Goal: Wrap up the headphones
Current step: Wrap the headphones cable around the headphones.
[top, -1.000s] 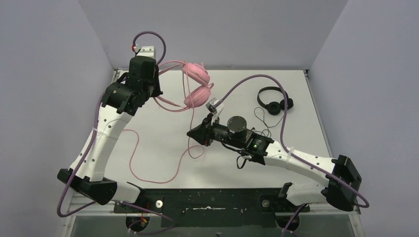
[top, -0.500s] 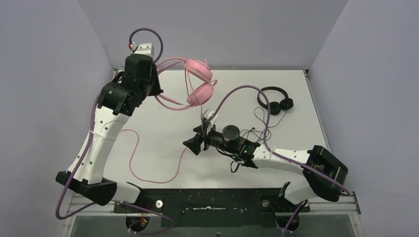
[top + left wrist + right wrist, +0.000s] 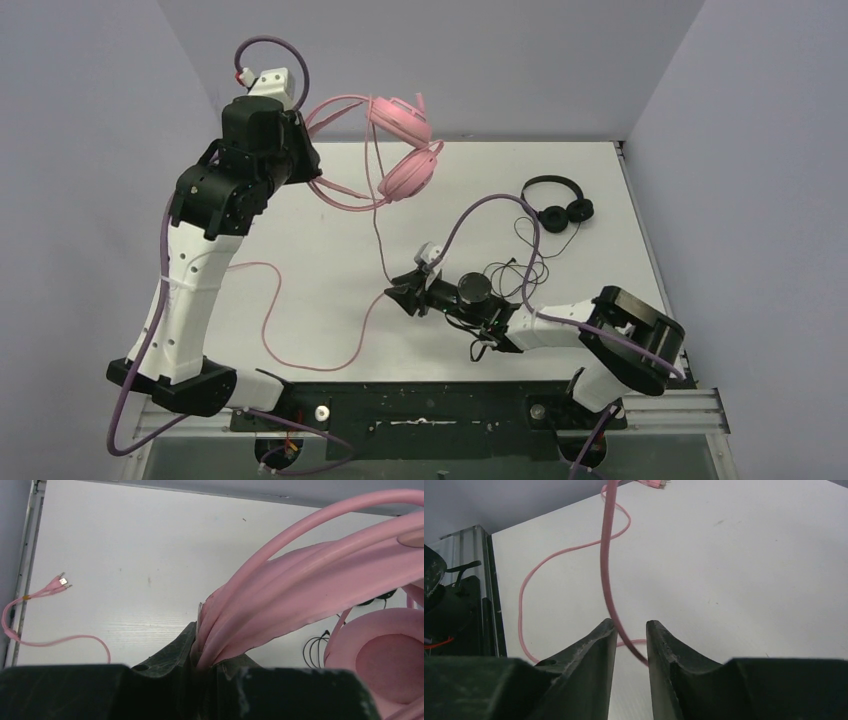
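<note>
pink headphones aloft, black headphones lying flat

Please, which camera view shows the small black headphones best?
The top external view: the whole black headphones lie on the table, right of the pink headphones, their thin cable looped nearby. The left wrist view shows only a small part and cable loops behind the pink band. The right wrist view shows none.

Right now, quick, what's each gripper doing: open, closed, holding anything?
Left gripper: shut on the headband of the pink headphones.
Right gripper: open, jaws partly apart, with the pink cable running between them, not clamped.
</note>
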